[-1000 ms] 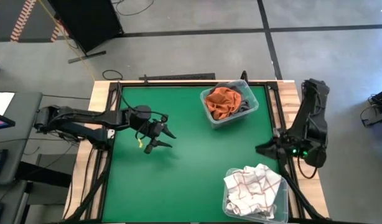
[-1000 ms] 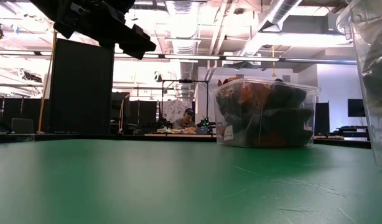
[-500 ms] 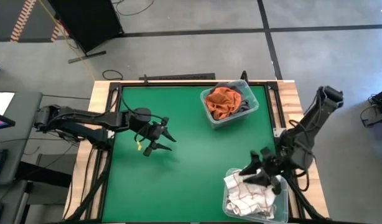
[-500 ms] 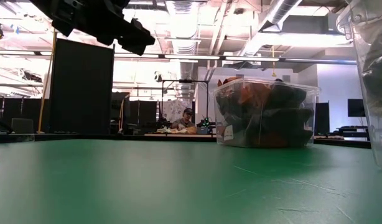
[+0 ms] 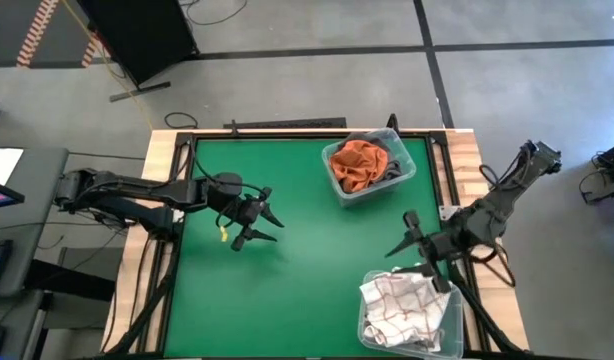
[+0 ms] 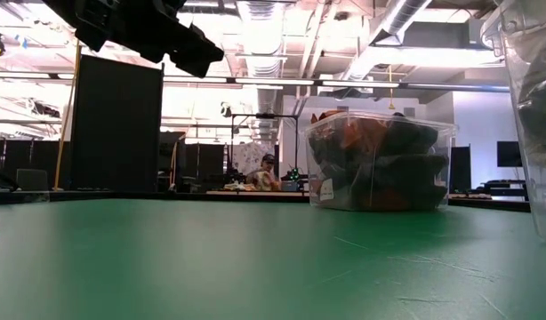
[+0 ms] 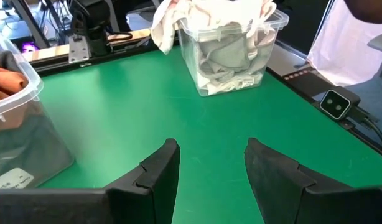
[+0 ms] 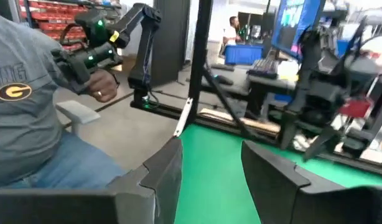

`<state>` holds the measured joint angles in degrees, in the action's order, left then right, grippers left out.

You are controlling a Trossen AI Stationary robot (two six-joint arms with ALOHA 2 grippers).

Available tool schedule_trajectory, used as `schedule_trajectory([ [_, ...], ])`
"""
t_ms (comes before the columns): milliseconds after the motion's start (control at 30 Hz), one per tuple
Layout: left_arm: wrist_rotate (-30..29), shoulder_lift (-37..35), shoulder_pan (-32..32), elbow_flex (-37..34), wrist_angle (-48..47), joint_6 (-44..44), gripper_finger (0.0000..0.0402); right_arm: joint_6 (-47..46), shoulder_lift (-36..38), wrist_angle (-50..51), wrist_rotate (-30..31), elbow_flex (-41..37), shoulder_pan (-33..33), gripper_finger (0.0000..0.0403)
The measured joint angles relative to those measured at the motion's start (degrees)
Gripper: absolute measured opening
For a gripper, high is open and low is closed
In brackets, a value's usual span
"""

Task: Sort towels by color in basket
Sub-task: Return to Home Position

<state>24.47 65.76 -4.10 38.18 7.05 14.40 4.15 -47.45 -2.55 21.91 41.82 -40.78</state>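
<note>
Now, left gripper (image 5: 275,226) mid-table, right gripper (image 5: 397,236) beside the white-towel bin (image 5: 454,322), both part open, empty.

A green desk (image 5: 287,290) stands on a grey floor. A person (image 8: 29,106) in a grey shirt is nearby, and a black panel (image 5: 137,30) stands beyond.

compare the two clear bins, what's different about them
In the high view, the top bin holds a rust orange towel and dark grey cloth; the bottom bin holds pale towels, a red-gridded towel on top. The bottom bin's cloth spills over its rim; the top bin's stays inside. Both are clear plastic, lidless.
</note>
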Motion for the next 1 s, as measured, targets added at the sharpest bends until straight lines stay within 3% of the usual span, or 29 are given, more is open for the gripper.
schedule_trajectory([
  [233,-0.9,0.0,0.0,0.0,0.0,0.7,0.0171,4.5,10.0,0.2,-4.7,-8.0,6.1,0.0193],
  [467,-1.3,0.0,0.0,0.0,-0.1,0.6,0.0171,5.4,21.7,-8.9,-10.0,-21.0,13.5,0.0193],
  [800,-4.2,-1.1,-2.2,-0.2,0.4,2.3,0.0171,3.9,40.1,-4.5,-10.3,-30.6,17.4,0.0193],
  [933,-4.3,-5.1,-4.5,-4.9,3.8,1.7,0.0171,2.1,47.5,-0.3,-10.2,-33.2,18.2,0.0193],
  [1000,-4.3,-8.6,-6.3,-8.8,6.0,0.1,0.0171,1.2,47.3,0.3,-9.8,-33.4,18.8,0.0193],
])
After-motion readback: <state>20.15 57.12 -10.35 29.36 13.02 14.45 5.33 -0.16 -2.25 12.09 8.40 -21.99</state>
